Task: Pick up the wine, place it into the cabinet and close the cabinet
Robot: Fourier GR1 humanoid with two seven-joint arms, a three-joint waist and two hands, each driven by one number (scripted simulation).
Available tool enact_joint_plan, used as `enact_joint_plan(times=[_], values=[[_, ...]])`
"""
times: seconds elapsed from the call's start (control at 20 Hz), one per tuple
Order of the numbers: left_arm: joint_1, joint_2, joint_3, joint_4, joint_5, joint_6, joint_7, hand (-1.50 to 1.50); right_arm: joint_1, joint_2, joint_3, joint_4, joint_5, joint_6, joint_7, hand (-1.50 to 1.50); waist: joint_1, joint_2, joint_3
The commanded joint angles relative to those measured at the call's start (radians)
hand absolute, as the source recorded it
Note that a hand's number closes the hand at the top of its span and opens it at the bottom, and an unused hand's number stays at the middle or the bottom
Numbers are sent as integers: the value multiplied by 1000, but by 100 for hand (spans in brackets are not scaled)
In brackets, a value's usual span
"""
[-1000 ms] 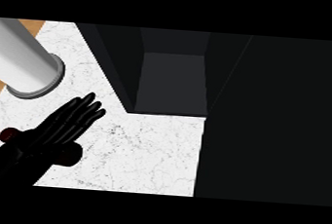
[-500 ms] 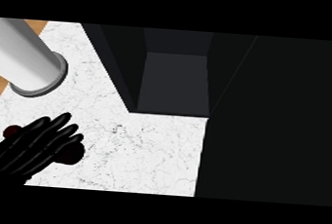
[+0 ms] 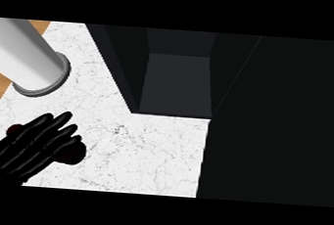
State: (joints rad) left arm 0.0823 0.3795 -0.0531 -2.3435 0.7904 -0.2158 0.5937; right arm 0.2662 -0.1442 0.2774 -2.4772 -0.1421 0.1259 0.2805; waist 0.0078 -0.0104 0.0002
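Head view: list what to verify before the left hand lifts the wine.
1. Left hand over the wine: ok, it covers most of it.
2. Fingers curled round the wine: not ok, they lie straight across it.
3. Wine's pose: cannot tell, only dark red bits show beside the hand.
4. Cabinet open: ok, its dark inside shows.
5. Grey cylinder apart from the hand: ok.
6. Right hand's whereabouts: cannot tell, it is out of view.
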Motion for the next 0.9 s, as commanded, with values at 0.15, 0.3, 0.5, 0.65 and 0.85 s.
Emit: enact_joint_plan(times=[0.15,0.3,0.5,0.65,0.85], values=[[12,23,66,-232,110,85,75,-150,36,-21,15,-184,-13,-33,113,-150,1,-1,0],[-7,28,73,-262,112,122,94,-150,6,-8,28,-156,12,-50,114,-150,8,-2,0],[2,42,152,-222,139,86,63,-150,50,-37,-1,-211,-30,-39,132,-150,4,-4,0],[-32,80,209,-220,184,108,106,-150,28,-22,33,-202,15,-58,133,-150,6,-4,0],[-67,81,260,-148,192,96,97,-150,60,-53,25,-249,-17,-35,134,-150,-5,-2,-1]])
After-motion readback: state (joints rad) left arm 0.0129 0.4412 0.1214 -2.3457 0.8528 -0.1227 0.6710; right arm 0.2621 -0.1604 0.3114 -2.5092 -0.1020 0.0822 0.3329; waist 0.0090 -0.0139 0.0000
